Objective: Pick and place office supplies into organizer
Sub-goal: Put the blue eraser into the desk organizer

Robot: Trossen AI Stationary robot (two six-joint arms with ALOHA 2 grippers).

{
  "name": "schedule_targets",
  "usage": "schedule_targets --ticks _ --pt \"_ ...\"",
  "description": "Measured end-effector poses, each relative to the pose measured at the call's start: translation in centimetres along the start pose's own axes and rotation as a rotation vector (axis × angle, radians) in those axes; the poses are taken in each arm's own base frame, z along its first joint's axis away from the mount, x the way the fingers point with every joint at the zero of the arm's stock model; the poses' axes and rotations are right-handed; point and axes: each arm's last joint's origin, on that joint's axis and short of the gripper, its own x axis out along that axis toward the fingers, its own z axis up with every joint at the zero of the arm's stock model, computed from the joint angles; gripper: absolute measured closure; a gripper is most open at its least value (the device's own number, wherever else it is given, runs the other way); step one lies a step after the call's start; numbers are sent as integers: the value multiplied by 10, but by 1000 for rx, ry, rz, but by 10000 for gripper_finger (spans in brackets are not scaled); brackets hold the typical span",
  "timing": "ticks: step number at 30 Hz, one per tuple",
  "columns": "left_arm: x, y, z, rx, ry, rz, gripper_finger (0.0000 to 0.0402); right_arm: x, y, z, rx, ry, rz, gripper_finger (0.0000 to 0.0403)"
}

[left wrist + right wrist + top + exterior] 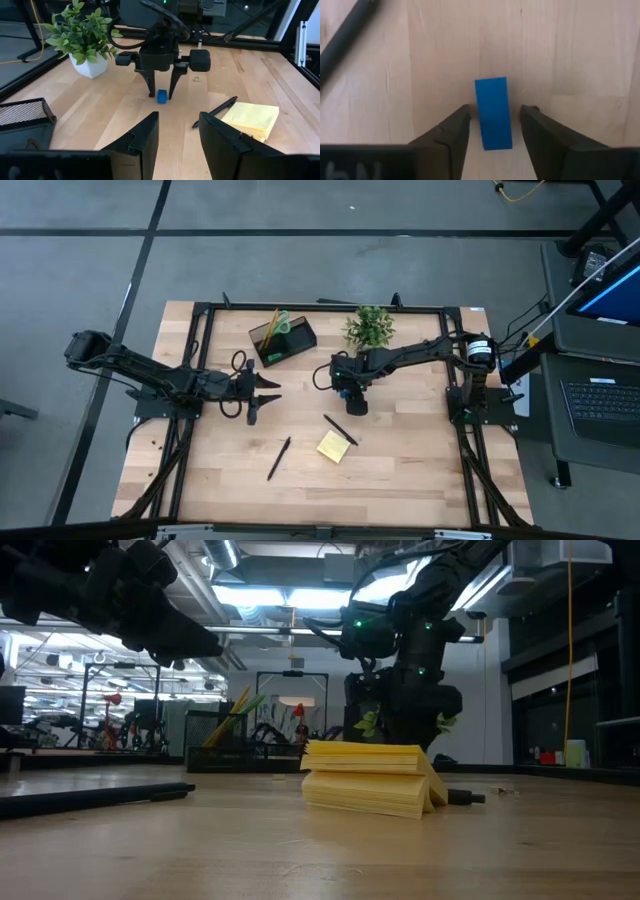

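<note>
The small blue block point(493, 113) lies flat on the table between the open fingers of my right gripper point(495, 125), which points straight down near the table's middle point(355, 402); the fingers stand on either side of it with a thin gap each side. My left gripper point(177, 132) is open and holds nothing, hovering left of centre point(262, 392). The black organizer point(282, 340) holds the green-handled scissors point(283, 322), the wooden pencil point(271, 326) and a green block point(275, 357). The yellow sticky-note pad point(333, 446) and two black pens point(340, 429) point(279, 458) lie on the table.
The potted plant point(370, 327) stands at the far side, just beyond my right arm and right of the organizer. A black frame point(200, 330) runs around the table's edges. Bare wood shows along the near part of the table point(400, 480).
</note>
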Motion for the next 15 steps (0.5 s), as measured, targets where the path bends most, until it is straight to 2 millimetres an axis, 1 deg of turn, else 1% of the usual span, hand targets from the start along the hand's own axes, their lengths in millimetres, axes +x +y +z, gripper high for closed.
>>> schedule_targets --ticks 10,15 --pt "0 0 0 0 0 1 268 1 1 -1 -2 9 -24 292" --pt "0 0 0 0 0 1 268 1 0 -1 1 9 -26 310"
